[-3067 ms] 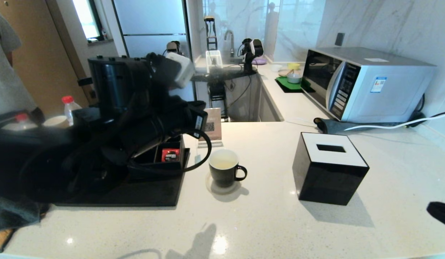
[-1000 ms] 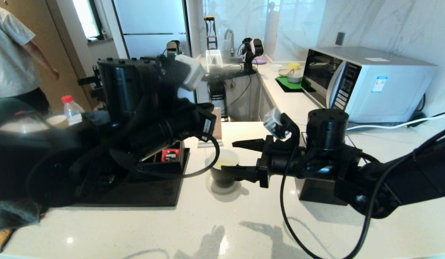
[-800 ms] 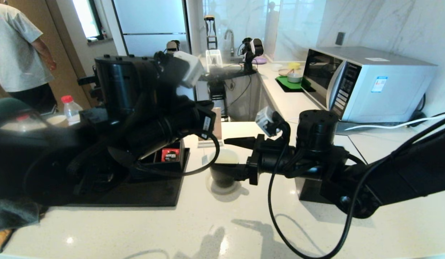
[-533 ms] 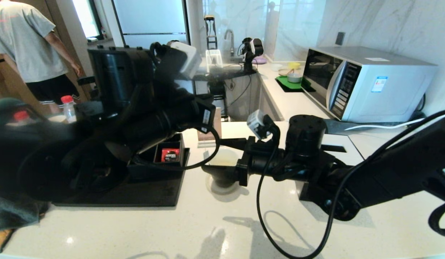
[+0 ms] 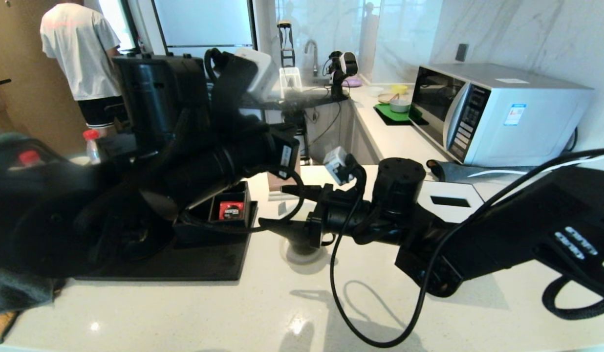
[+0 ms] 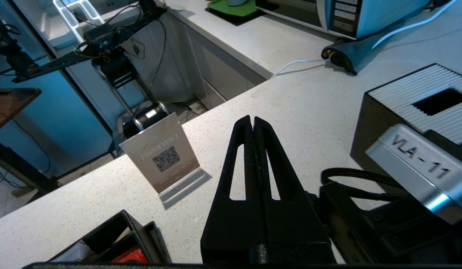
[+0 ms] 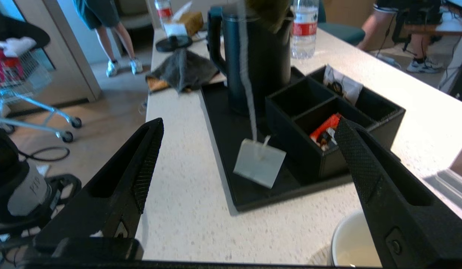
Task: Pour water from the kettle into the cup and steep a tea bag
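The right gripper had pushed further left across the cup over the last second, jaws wide, toward the tea bag. That suggested the pour was done and steeping was next. The right wrist view showed the bag best, hanging on its string over the black tray by the kettle; the left gripper was closed, high above the table

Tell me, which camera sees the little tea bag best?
The right wrist view: the tea bag dangles on its string in plain sight, between the open right gripper fingers and before the kettle. The head view shows it only small; the left wrist view misses it.
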You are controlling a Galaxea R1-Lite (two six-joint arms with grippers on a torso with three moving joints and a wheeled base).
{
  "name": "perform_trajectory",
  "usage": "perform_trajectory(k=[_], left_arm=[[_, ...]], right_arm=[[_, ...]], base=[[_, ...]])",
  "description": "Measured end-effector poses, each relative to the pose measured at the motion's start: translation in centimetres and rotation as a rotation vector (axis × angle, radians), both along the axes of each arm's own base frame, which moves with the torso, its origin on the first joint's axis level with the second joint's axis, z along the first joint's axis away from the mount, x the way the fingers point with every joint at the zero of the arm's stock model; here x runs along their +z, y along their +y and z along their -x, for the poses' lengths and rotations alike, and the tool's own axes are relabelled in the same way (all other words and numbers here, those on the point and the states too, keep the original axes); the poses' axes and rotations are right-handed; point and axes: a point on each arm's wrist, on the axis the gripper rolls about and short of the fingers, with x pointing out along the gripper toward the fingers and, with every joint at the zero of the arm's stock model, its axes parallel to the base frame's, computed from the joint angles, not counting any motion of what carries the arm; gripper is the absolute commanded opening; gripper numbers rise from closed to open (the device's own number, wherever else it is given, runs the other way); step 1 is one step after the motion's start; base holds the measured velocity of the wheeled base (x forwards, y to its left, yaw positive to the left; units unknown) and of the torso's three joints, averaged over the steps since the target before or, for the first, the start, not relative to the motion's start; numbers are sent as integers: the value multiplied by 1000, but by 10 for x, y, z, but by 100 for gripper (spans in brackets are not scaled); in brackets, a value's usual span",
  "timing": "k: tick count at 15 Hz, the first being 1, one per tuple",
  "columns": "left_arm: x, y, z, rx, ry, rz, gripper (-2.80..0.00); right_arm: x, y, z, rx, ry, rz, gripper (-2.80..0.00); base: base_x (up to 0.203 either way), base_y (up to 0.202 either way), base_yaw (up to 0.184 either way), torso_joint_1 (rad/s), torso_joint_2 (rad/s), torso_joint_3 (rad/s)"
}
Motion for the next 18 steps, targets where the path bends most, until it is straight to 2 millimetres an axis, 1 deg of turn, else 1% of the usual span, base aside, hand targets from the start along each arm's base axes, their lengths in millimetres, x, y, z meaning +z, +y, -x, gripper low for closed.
perform_trajectory(k=[7, 15, 16, 17, 18], left_arm=[[0, -1, 2, -6, 1, -1, -280], [0, -1, 2, -5, 0, -1, -280], [0, -1, 2, -5, 0, 0, -280], [0, -1, 2, -5, 0, -1, -280], [0, -1, 2, -5, 0, -1, -280]], right_arm=[[-8, 2, -3, 4, 29, 4, 0], [-8, 2, -3, 9, 28, 2, 0], [-8, 2, -3, 8, 28, 2, -42], [-8, 2, -3, 9, 28, 2, -280], [-8, 2, -3, 8, 27, 3, -280]], base=[[0, 0, 0, 0, 0, 0], [0, 0, 0, 0, 0, 0], [0, 0, 0, 0, 0, 0], [0, 0, 0, 0, 0, 0], [0, 0, 0, 0, 0, 0]])
